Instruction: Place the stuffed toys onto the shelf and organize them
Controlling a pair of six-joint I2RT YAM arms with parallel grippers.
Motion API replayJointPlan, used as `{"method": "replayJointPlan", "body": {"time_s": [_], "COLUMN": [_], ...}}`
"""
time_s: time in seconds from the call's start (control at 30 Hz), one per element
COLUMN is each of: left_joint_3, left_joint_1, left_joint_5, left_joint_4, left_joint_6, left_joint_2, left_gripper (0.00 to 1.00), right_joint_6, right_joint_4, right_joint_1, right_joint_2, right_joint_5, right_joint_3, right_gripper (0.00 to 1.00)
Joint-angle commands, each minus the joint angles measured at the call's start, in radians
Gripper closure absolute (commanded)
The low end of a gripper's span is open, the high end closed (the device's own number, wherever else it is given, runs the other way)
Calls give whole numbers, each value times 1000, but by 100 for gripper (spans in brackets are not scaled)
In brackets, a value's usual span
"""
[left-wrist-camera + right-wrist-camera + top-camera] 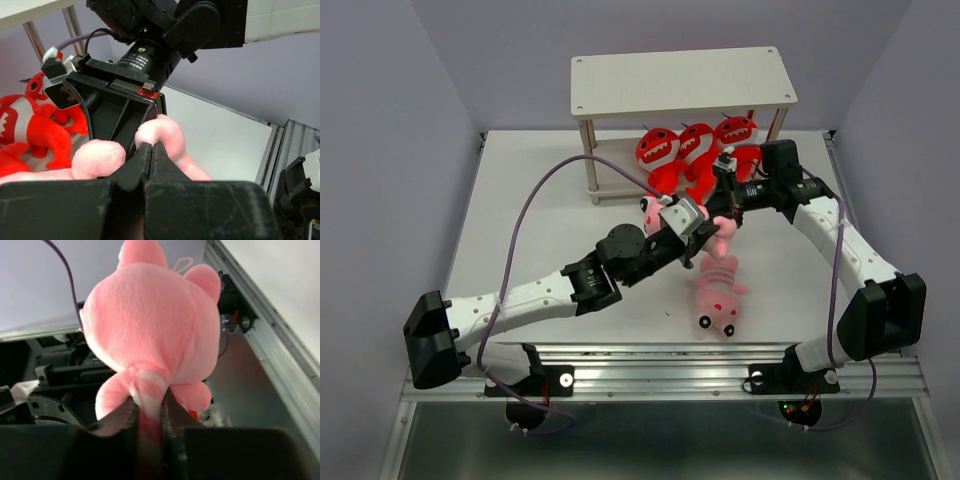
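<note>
Pink toy (150, 335), nipped in right jaws, left jaws closed on it

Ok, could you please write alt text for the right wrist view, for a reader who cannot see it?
A pink stuffed toy fills the view, with no face showing. The right gripper is shut on a pink-and-white striped part at its lower end. A metal rail runs behind on the right.

Red toys (692, 150) sit by shelf (680, 82), pink toys (718, 295) nearer.
</note>
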Motion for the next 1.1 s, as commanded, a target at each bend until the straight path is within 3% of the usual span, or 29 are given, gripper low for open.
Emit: {"method": "replayJointPlan", "body": {"time_s": [0.0, 0.03, 0.1, 0.13, 0.23, 0.33, 0.53, 0.67, 0.93, 1.07], "left_joint_3": [23, 11, -2, -5, -11, -13, -39, -106, -268, -319], "left_joint_1": [5, 5, 5, 5, 5, 5, 5, 7, 7, 7], "left_joint_5": [1, 1, -3, -3, 6, -5, -86, -146, -189, -197], "left_joint_4": [129, 128, 115, 109, 68, -6, -272, -431, -449, -432], "left_joint_6": [7, -2, -42, -53, -105, -151, -240, -289, -407, -424], "left_joint_2": [-38, -51, -82, -94, -159, -237, -376, -442, -594, -640], "left_gripper": [100, 100, 69, 46, 28, 26, 24, 23, 23, 23], "right_joint_6": [-71, -87, -160, -236, -430, -661, -792, -909, -1103, -1188], "right_joint_4": [50, 50, 38, 20, -124, -235, -206, -163, 50, 131], "right_joint_1": [9, 0, 0, -9, -9, -9, -9, -9, -9, -9], "right_joint_2": [-27, -27, -27, -30, -21, 7, 10, 85, 236, 313], "right_joint_5": [-33, -9, 54, 83, 302, 512, 893, 1191, 1563, 1621], "right_joint_3": [77, 87, 128, 143, 287, 420, 580, 823, 962, 1030], "right_gripper": [98, 99, 99, 99, 99, 99, 99, 99, 99, 94]}}
